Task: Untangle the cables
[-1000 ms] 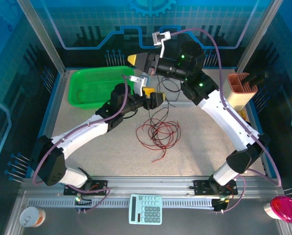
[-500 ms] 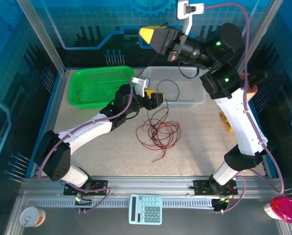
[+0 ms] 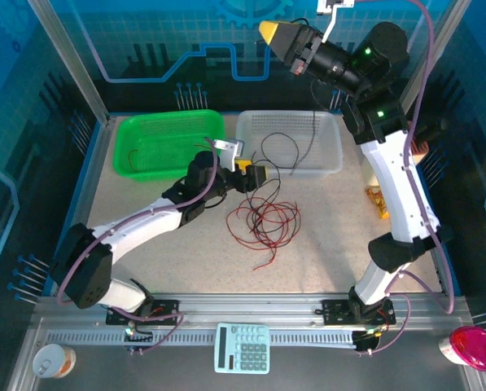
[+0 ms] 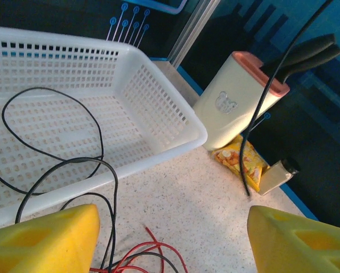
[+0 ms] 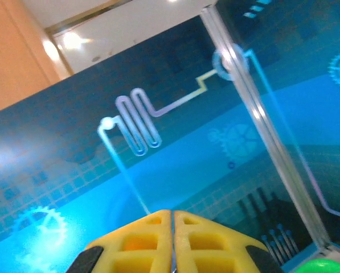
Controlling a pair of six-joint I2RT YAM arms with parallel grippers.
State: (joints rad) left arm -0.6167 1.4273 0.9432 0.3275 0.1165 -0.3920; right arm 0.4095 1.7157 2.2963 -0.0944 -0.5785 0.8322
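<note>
Right arm went from fairly high over the baskets a second ago to higher against the back wall. Right tool [image 3: 269, 31] [image 5: 172, 219] is pinched fully shut. The left wrist view shows one thin black strand [image 4: 242, 162] hanging from above, its free end dangling off the bench [image 3: 186, 261], so it is most likely held in that tool. The grip point itself can't be made out.

That lift uncovered the white perforated plastic basket [image 3: 287, 114] [image 4: 158, 108]. A black wire loop [image 3: 279, 151] lies in it and trails over the near rim toward the bunch.

Left tool [image 3: 255, 173] [image 4: 172, 216] has barely moved. It sits at the far edge of the pile, fingers spread wide, nothing between them. A black wire passes just beside one finger, not gripped.

The main tangle of thin red and black cables [image 3: 263, 220] lies mid-bench, shape about the same as a second ago.

Read: one black strand looks pulled clear without dragging the bunch, so that's progress. Most of the cables are left to do. The loop draped over the basket rim could snag on the next pull.
</note>
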